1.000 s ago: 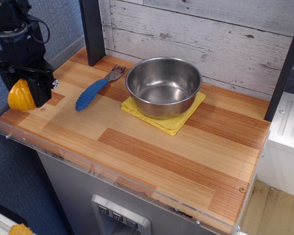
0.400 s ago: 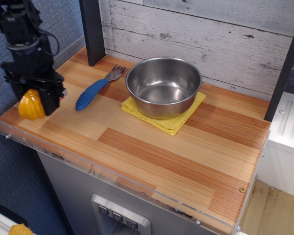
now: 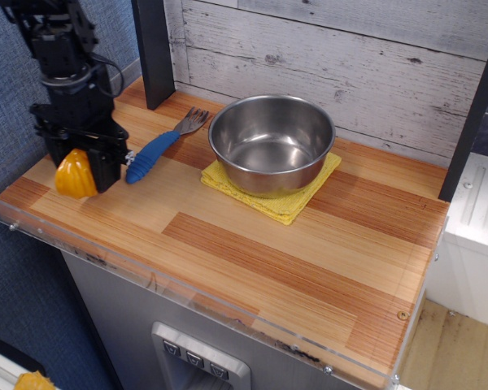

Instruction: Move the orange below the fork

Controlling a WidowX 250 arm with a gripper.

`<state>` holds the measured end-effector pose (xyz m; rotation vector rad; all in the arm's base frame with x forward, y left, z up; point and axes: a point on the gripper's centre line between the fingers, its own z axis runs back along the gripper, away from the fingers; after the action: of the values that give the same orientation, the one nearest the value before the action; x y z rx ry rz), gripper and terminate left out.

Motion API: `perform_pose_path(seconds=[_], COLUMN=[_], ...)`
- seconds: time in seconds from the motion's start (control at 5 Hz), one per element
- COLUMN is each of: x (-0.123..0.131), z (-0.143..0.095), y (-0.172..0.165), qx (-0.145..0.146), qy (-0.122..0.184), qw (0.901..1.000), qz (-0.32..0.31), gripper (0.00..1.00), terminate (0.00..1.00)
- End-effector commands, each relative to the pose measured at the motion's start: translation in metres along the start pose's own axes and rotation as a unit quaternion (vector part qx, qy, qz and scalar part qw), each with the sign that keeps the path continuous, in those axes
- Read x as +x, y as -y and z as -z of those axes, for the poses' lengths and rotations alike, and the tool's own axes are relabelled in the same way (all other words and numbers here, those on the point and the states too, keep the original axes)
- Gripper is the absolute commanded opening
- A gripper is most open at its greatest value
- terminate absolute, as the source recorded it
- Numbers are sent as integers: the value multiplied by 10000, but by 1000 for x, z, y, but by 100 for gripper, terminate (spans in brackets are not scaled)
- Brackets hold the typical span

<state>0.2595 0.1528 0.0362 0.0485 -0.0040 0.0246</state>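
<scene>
The orange [image 3: 75, 175] is a small yellow-orange lobed half, held in my gripper [image 3: 85, 172] at the left of the wooden table, just above or at the surface. The gripper is shut on it; the dark fingers cover its right side. The fork [image 3: 159, 146] lies flat just to the right, blue ribbed handle pointing toward the gripper, silver tines toward the back wall. The handle's end is right next to the gripper.
A steel bowl [image 3: 271, 143] stands on a yellow cloth [image 3: 283, 200] at the table's back middle. A dark post [image 3: 153, 49] rises at the back left. A clear plastic rim [image 3: 187, 288] runs along the front edge of the table [image 3: 293, 260].
My gripper has moved right and down with the orange, from the table's left edge to right beside the fork's handle.
</scene>
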Motion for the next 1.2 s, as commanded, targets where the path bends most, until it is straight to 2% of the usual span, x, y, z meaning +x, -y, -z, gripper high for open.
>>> perform_pose_path(seconds=[0.0,0.2,0.4,0.6,0.8,1.0], x=[3,-1,-7,-13,-22,-27], z=[-8,-9,-22,-65,-110,-142], y=[-4,-4,-8,-8,-5,6], qx=[120,165,116,-12,61,6], qy=[22,-48,64,591,1046,1302], qw=[9997,9997,9999,9981,9937,9902], qz=[189,164,49,-192,-401,-511], gripper=[100,100,100,100,100,100], terminate=[0,0,0,0,0,0])
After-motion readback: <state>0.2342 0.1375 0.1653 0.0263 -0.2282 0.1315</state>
